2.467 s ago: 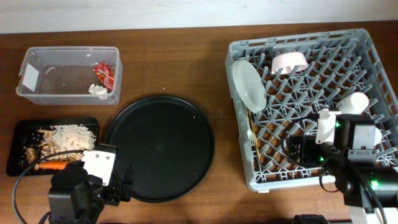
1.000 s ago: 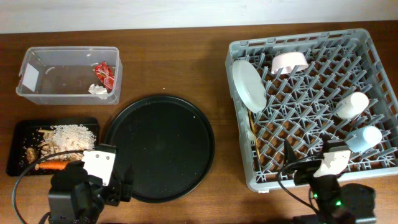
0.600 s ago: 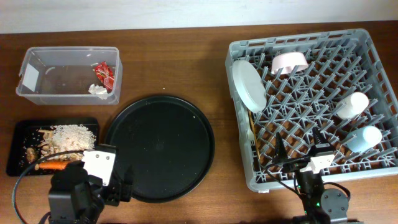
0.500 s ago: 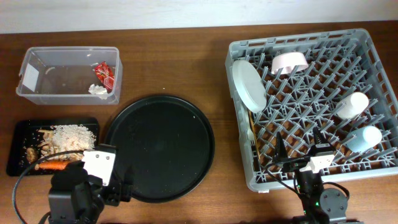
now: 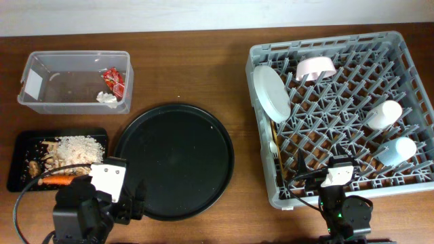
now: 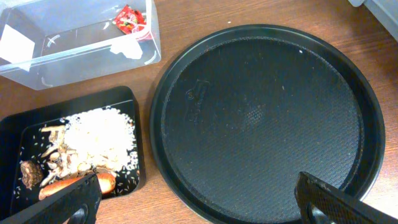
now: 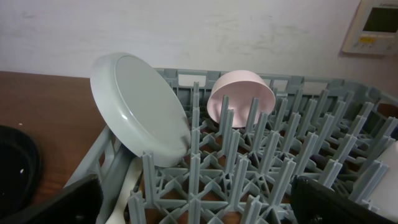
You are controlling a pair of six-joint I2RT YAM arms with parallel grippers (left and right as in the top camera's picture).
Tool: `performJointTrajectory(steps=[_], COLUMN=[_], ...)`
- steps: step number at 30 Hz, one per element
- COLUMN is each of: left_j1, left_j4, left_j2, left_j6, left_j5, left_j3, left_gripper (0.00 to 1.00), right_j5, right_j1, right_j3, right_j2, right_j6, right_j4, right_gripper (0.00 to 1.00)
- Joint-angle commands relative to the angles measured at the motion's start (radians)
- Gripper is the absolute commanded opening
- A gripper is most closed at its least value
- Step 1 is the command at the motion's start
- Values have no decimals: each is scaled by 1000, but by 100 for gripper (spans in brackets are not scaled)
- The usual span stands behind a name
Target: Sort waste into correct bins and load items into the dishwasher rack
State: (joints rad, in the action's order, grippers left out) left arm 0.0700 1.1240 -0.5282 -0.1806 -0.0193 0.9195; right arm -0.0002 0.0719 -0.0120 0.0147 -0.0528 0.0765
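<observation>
The grey rack holds a white plate on edge, a bowl, a small white cup, a light blue cup, and a white fork beside a thin stick. The clear tub holds the red wrapper and the tissue. The flat black tray holds rice, a carrot and a brown scrap. My left gripper is open and empty over the round tray's near edge. My right gripper is open and empty at the rack's near edge.
The large round black tray lies bare between the bins and the rack. The right wrist view shows the plate and the bowl among upright pegs. A pale wall stands behind the table.
My right arm has turned and come down a little at the rack's near edge. The light blue cup now lies in the rack next to the small white cup. The left arm has not moved.
</observation>
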Motion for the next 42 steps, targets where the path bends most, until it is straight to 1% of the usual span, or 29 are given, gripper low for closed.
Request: performJointTrajectory(steps=[1,24,27,30,32,35,39,42], left_j1=[2,2,-1,-1,-1,-1,-1,-1], left_j4=[-2,-2,43,46,5,-120,-313,-488], left_j2=[5,11,18,41,77,152,263,363], left_j6=[-19,-19,-19,-31,-31,-31,-2,58], left_j5=[-7,-7,-7,-30,-31,-30,-30,-30], left_j3=[-3,-3,-3,-4,-25,-116,-303,-476], left_gripper=[99,99,99,99,99,99,99,99], right_j5=[10,10,10,10,10,10,10,10], right_j1=[6,6,6,6,6,6,6,6], right_j3=[6,6,6,6,6,6,6,6], right_j2=[-11,-11,-11,-11,-11,-11,-11,-11], right_j6=[-2,-2,-2,-2,-2,-2,-2,-2], right_j4=[5,5,5,5,5,5,5,5], right_gripper=[99,99,99,99,99,99,99,99])
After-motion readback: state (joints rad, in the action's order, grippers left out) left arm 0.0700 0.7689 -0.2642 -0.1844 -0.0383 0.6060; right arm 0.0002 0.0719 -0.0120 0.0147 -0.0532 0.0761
